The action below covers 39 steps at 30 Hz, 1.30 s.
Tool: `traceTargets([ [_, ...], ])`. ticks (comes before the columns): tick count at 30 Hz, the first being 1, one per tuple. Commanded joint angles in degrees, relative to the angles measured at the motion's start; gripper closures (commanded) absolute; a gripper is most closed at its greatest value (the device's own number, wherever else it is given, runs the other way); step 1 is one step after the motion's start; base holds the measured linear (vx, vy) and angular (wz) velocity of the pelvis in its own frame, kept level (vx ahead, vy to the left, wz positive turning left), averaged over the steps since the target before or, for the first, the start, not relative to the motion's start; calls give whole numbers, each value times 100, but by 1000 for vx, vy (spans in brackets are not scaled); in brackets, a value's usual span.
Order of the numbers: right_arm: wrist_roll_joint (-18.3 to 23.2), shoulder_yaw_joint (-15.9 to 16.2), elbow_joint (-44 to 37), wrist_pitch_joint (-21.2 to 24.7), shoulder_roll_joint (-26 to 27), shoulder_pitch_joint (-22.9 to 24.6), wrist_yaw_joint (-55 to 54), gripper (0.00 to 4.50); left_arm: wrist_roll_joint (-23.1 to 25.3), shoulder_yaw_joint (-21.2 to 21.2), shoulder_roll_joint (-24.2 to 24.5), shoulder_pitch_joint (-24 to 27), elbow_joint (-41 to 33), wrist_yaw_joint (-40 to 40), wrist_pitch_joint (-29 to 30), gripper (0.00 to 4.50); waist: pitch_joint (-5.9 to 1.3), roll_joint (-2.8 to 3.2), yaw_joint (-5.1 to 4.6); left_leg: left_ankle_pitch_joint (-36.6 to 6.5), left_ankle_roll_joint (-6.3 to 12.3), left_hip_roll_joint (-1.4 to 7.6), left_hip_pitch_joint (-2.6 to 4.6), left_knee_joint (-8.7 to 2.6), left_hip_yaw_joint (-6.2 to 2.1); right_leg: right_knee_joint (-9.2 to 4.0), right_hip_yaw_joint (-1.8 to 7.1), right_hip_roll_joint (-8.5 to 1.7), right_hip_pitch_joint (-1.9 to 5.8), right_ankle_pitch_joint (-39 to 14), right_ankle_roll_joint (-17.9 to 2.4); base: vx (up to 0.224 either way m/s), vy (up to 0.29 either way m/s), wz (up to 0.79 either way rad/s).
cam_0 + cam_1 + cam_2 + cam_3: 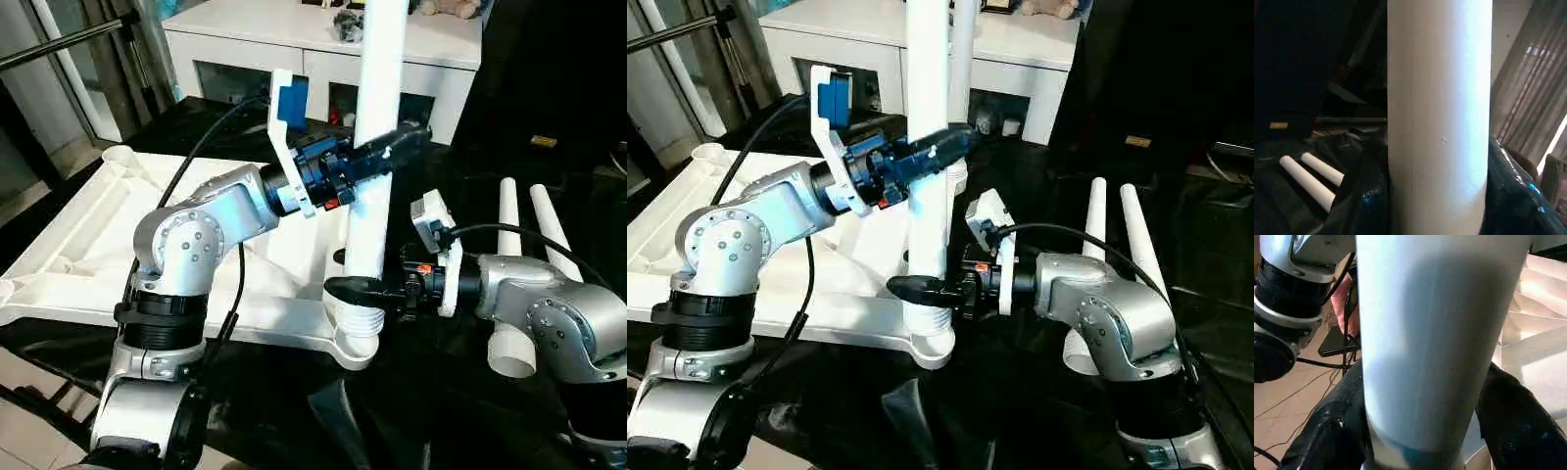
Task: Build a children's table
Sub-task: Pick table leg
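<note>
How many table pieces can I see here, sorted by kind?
Tabletop: 1
Leg held upright over the tabletop's corner socket: 1
Legs lying on the black surface to the right: 2
Leg standing upright at the tabletop's far corner: 1
Total: 5 pieces

White cabinet (323, 44) with glass doors stands against the far side, clutter on its top. Black sheeting (441, 392) covers the desk before the cabinet. Left of the cabinet, pale tiled floor (29, 421) and a metal bar (59, 44).
</note>
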Motion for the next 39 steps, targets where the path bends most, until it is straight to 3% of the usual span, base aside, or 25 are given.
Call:
traceTargets([
  [1, 46, 34, 16, -62, -76, -26, 45, 146, -2, -82, 60, 24, -155, -108, 43, 270, -389, -114, 2, -734, 141, 66, 14, -349, 12, -450, 252, -247, 342, -1581, -773, 0, 0, 0],
  [4, 50, 32, 12, -62, -93, -24, 54, 146, 5, -92, 69, 20, -147, -124, 46, 270, -388, -105, 1, -743, 125, 67, 14, -349, 11, -449, 255, -246, 343, -1543, -782, 0, 0, 0],
  [18, 33, 127, 10, -93, -205, 42, 96, 254, -25, -150, 150, 41, -199, -195, 90, 270, -394, -96, 2, -759, 108, 68, 16, -349, 7, -436, 253, -243, 349, -1470, -828, 0, 0, 0],
  [24, 24, 168, 9, -110, -198, 65, 65, 259, -12, -173, 157, 42, -215, -158, 66, 270, -392, -100, 3, -774, 109, 69, 16, -350, 7, -438, 252, -243, 348, -1506, -823, 0, 0, 0],
  [27, -10, 200, 19, -154, -145, 87, -16, 259, 318, -332, 233, 86, -232, -74, -129, 270, -392, -96, 4, -788, 96, 76, 18, -355, 1, -440, 251, -247, 347, -1529, -800, 0, 0, 0],
  [29, -40, 214, 35, -192, -108, 101, -53, 259, 265, -249, 158, 87, -173, 39, -94, 270, -389, -98, 0, -803, 89, 69, 17, -350, 7, -446, 252, -247, 345, -1532, -802, 0, 0, 0],
  [30, -61, 214, 49, -232, -74, 108, -87, 259, 234, -189, 118, 81, -138, 95, -94, 235, -392, -96, 1, -795, 89, 70, 18, -348, 10, -445, 254, -247, 344, -1523, -812, 0, 0, 0],
  [31, -61, 204, 55, -242, -54, 110, -107, 259, 232, -176, 111, 80, -137, 100, -113, 235, -388, -98, 0, -802, 91, 68, 16, -348, 10, -449, 252, -246, 343, -1536, -814, 0, 0, 0],
  [32, -63, 171, 74, -274, 15, 114, -176, 259, 226, -131, 86, 77, -132, 116, -180, 214, -394, -47, 15, -800, 80, 72, 22, -351, -1, -442, 249, -255, 341, -1532, -826, 0, 0, 0],
  [33, -61, 138, 91, -301, 77, 116, -239, 259, 230, -100, 72, 75, -134, 120, -251, 200, -392, -76, 0, -842, 65, 70, 17, -355, -1, -454, 247, -245, 339, -1527, -815, 0, 0, 0],
  [34, -29, 33, 119, -366, 239, 122, -392, 259, 233, 44, -32, 94, -161, 159, -555, 200, -391, -46, 4, -853, 57, 69, 22, -358, -5, -455, 245, -249, 337, -1527, -822, 0, 0, 0],
  [37, 20, -73, 137, -457, 405, 142, -554, 260, 252, 355, -299, 114, -190, 399, -1144, 200, -398, -69, 6, -880, 53, 69, 5, -358, -10, -464, 239, -257, 356, -1481, -839, 0, 0, 0],
  [39, 73, -169, 169, -580, 564, 179, -726, 260, -32, 820, -596, 78, -171, 811, -1382, 200, -400, -73, 7, -872, 63, 73, 1, -350, -5, -453, 241, -262, 358, -1353, -904, 0, 0, 0],
])
